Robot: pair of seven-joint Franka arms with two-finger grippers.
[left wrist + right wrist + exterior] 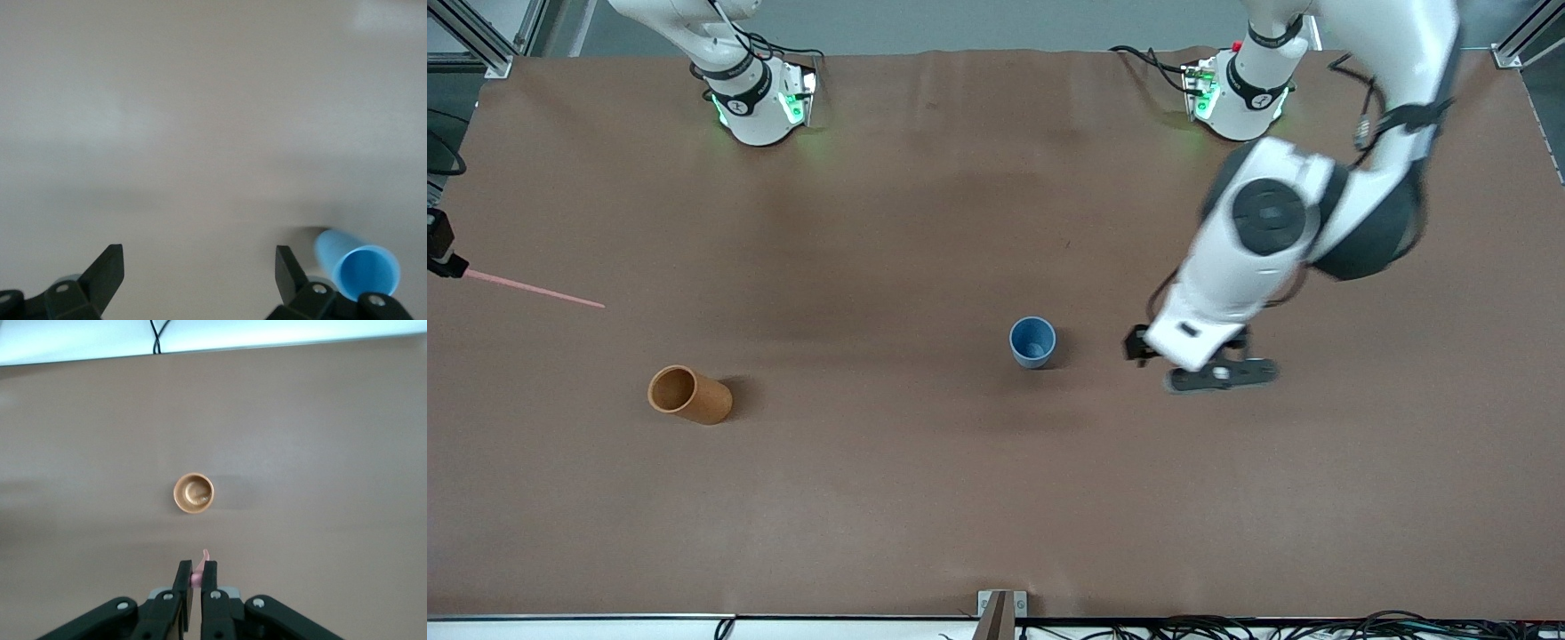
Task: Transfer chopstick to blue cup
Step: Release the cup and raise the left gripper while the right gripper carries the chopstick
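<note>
The pink chopstick [534,290] sticks out level over the table at the right arm's end, with my right gripper [454,267] shut on one end of it. In the right wrist view only a short pink stub [204,557] shows between the closed fingers of that gripper [197,577]. The blue cup [1032,342] stands upright near the table's middle with nothing in it. My left gripper [1220,375] is over bare table beside the cup, toward the left arm's end. It is open and holds nothing [200,267], with the cup [360,270] just outside one finger.
An orange-brown cup [689,394] stands toward the right arm's end, nearer the front camera than the chopstick; the right wrist view looks straight down into it [194,493]. The brown table cover [996,498] stretches between the cups. The left arm's elbow [1316,222] hangs over the table.
</note>
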